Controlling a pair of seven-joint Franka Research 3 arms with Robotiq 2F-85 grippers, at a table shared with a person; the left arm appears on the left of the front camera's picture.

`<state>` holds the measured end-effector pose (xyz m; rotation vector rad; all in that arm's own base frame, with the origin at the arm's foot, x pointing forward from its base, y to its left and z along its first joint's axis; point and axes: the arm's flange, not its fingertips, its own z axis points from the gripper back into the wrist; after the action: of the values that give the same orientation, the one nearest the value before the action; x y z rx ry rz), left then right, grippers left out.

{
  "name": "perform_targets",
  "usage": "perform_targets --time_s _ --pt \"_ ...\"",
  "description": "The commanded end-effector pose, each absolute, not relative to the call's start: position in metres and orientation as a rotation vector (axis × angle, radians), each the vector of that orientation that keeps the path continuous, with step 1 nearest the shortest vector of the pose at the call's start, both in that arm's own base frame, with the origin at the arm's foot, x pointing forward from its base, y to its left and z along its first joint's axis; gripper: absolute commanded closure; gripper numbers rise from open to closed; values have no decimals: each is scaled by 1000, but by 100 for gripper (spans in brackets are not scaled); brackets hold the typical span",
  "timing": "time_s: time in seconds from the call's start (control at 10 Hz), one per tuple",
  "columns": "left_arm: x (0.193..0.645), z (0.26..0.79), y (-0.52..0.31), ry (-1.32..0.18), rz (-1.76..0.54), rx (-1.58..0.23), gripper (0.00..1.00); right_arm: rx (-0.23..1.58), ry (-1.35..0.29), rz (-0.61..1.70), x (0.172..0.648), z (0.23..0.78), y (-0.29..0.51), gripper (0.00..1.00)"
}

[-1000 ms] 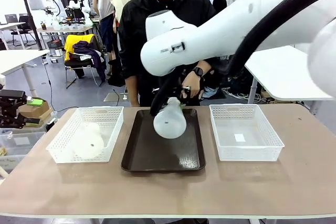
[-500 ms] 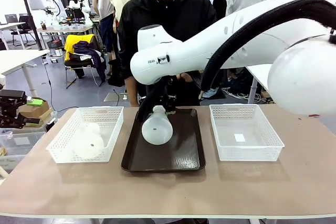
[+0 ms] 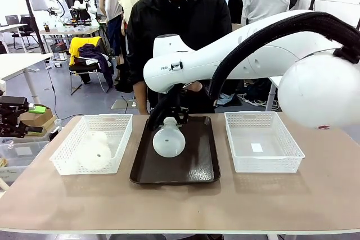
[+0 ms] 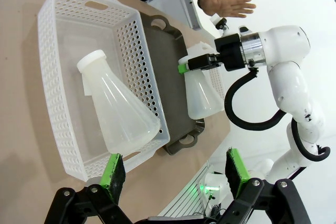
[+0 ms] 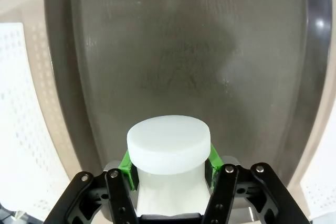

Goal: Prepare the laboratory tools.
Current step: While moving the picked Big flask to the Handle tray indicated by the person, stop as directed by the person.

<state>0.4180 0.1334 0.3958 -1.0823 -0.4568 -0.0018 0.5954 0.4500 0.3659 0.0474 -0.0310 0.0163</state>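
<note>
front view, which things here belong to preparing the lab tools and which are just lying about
Job: translucent whitish conical flask in the right tool over the dark brown rectangular tray; second such flask lying in the left white mesh basket.
Lying about: right white mesh basket.

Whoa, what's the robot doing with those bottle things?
The right arm's tool is shut on the neck of one conical flask, holding it upright over the dark brown tray. The other flask lies on its side in the white mesh basket at the robot's left, and the open left tool points toward it. A person stands at the table's far side.
</note>
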Motion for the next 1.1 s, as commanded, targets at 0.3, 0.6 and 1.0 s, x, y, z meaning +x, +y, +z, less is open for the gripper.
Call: perform_targets --time_s 0.3,0.6,1.0 --pt "417 397 134 -460 5 -1088 0 50 -28 11 598 363 449 100" --pt "417 397 134 -460 5 -1088 0 50 -28 11 598 363 449 100" --pt "417 397 134 -460 5 -1088 0 50 -28 11 598 363 449 100"
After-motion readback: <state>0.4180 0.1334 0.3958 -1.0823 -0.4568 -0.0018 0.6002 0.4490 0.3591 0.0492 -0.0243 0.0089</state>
